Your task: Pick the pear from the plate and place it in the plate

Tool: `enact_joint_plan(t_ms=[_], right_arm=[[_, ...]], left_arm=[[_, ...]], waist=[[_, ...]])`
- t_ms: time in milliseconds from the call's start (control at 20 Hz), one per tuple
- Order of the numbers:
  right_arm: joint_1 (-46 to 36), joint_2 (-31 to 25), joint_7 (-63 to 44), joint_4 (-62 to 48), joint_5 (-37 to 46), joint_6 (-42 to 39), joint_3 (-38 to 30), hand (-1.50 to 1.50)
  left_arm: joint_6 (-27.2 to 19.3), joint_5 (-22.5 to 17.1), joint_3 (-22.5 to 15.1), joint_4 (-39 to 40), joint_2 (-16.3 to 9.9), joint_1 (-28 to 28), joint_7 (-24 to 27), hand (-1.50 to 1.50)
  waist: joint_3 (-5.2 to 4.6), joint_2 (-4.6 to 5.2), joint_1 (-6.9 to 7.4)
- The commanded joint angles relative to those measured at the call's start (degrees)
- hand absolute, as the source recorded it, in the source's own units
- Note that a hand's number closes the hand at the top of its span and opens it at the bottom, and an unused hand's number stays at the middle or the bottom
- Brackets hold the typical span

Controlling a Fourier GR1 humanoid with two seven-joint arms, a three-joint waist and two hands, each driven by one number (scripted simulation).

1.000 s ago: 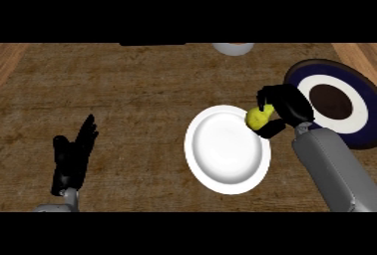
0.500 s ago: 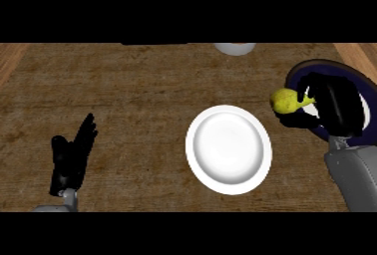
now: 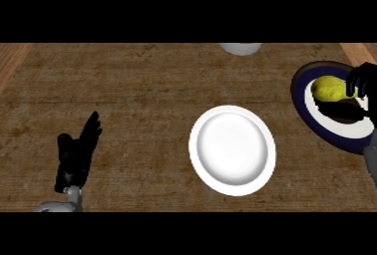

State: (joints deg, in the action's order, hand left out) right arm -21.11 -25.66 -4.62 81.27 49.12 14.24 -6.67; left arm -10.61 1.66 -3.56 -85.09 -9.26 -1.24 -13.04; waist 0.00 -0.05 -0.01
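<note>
- The left hand [image 3: 76,155] is black all over, with long thin fingers and a thumb.
- Just below that hand is a small silver-grey wrist piece [image 3: 71,191], and under it a rounded grey forearm [image 3: 57,206].
- The right hand [image 3: 362,79] is black too, with dark fingers.
- Below it a grey forearm edge [image 3: 370,162] shows.

Pear swings away from the white plate and out over the blue-rimmed one!

The right hand [image 3: 362,82] carries the pear [image 3: 329,88] from the white plate [image 3: 233,149]'s upper right edge across to the dark blue-rimmed plate [image 3: 305,107] at the right; now hand and forearm sit mostly beyond the frame edge, fingers curled against the pear's right side, over that plate's white ring and dark brown centre.
</note>
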Motion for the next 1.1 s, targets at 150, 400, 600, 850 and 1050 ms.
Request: enact_joint_plan(t_ms=[150,400,600,850,1050], right_arm=[[-6.22,-1.13,4.88,-15.84,1.2,2.45,-3.31,1.5],[-11.93,-4.88,11.85,-32.54,0.01,3.92,-6.89,1.5],[-14.68,-8.01,13.13,-39.19,-1.55,-5.04,-6.87,1.5],[-17.01,-11.99,15.27,-50.98,0.33,-10.72,-6.36,1.5],[-19.84,-9.2,21.45,-57.88,0.82,-9.02,-5.65,-1.5]], left_arm=[[1.63,0.07,2.02,1.83,-0.27,-2.52,1.0,0.0],[0.51,1.48,0.45,1.36,1.45,-2.71,-0.88,0.0],[1.42,0.96,0.39,-2.13,0.57,-0.68,-2.1,0.0],[1.69,1.66,0.41,0.69,0.75,-1.32,0.85,0.0],[0.22,2.12,1.2,4.49,2.61,-3.63,2.53,0.0]], waist=[[0.01,0.18,0.43],[0.04,0.36,0.93],[0.06,0.32,1.26],[0.09,0.77,2.0],[0.09,0.67,1.49]])
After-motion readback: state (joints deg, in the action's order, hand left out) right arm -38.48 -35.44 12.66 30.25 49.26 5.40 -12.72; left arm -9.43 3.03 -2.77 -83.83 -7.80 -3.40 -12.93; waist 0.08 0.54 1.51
